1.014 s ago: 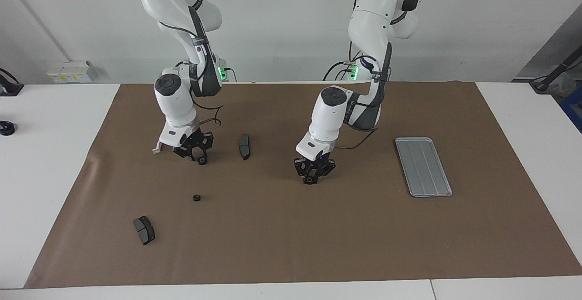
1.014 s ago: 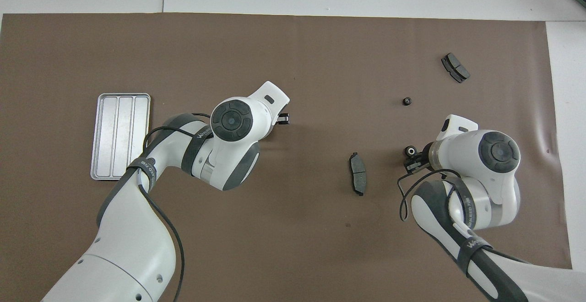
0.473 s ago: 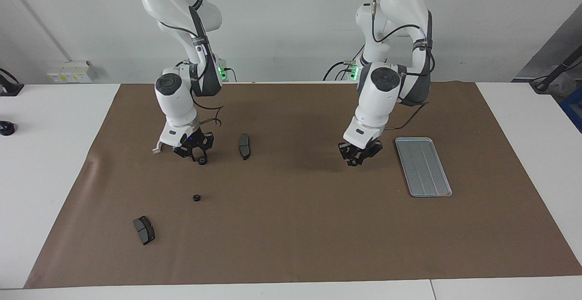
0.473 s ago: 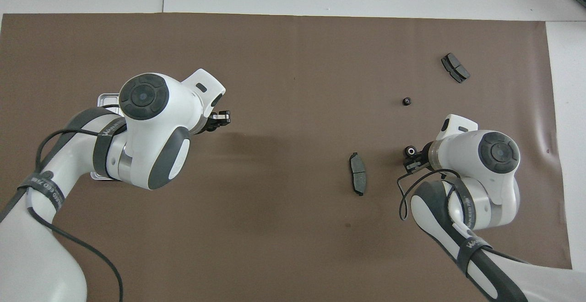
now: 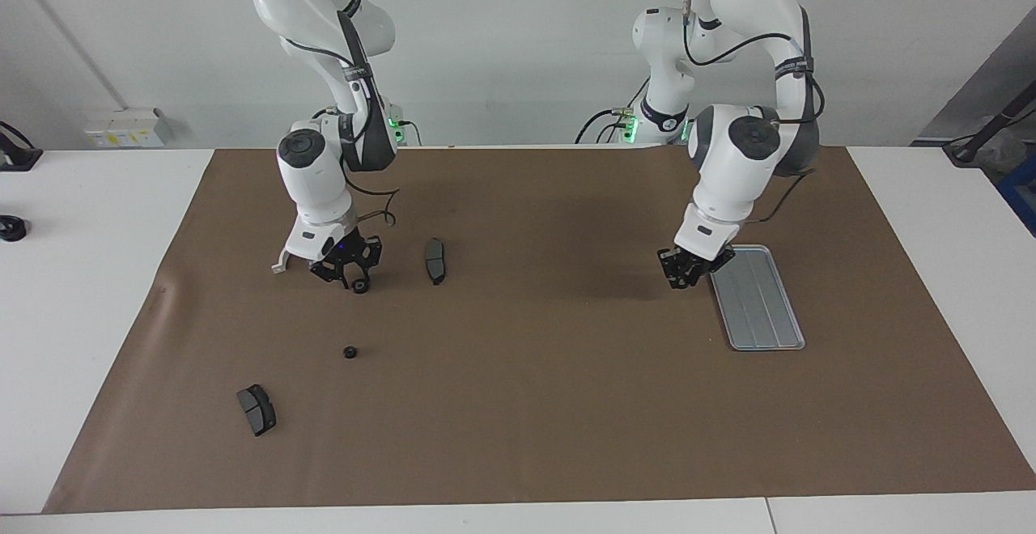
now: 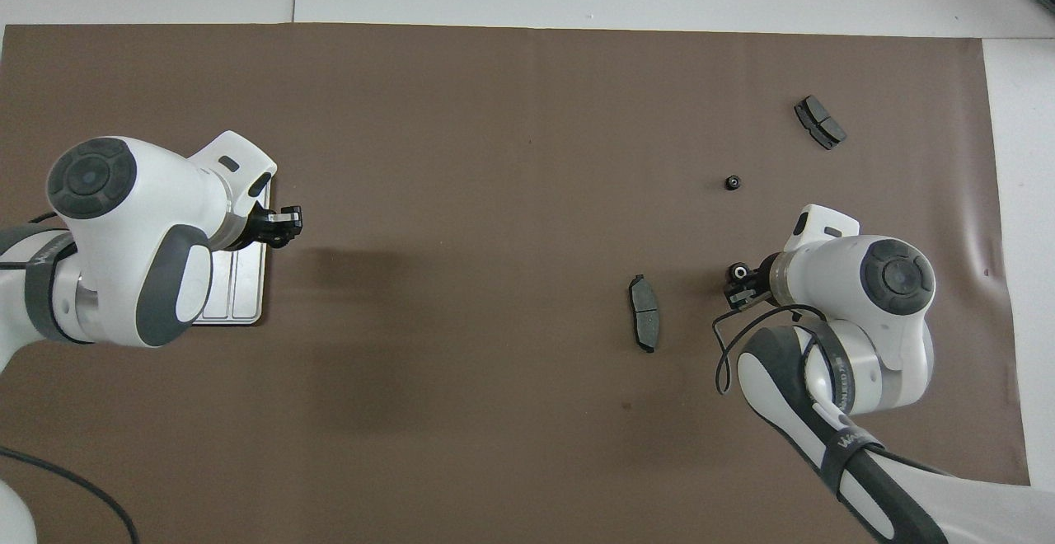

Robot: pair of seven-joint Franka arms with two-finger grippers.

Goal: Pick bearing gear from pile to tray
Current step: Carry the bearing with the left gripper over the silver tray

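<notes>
We see the left gripper [image 5: 686, 277] beside the tray [image 5: 761, 328]; the right gripper [image 5: 354, 277] grasps 1 gear [image 5: 359, 286]. We cannot tell the left's grip state.

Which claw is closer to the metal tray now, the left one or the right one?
Left. The left claw hangs beside the tray, at its edge. The right claw is low over the mat at the right arm's end, beside a brake pad.

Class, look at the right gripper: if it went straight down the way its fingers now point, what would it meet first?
Most likely the small black gear directly under the right gripper, on the brown mat. Whether they already touch is unclear.
</notes>
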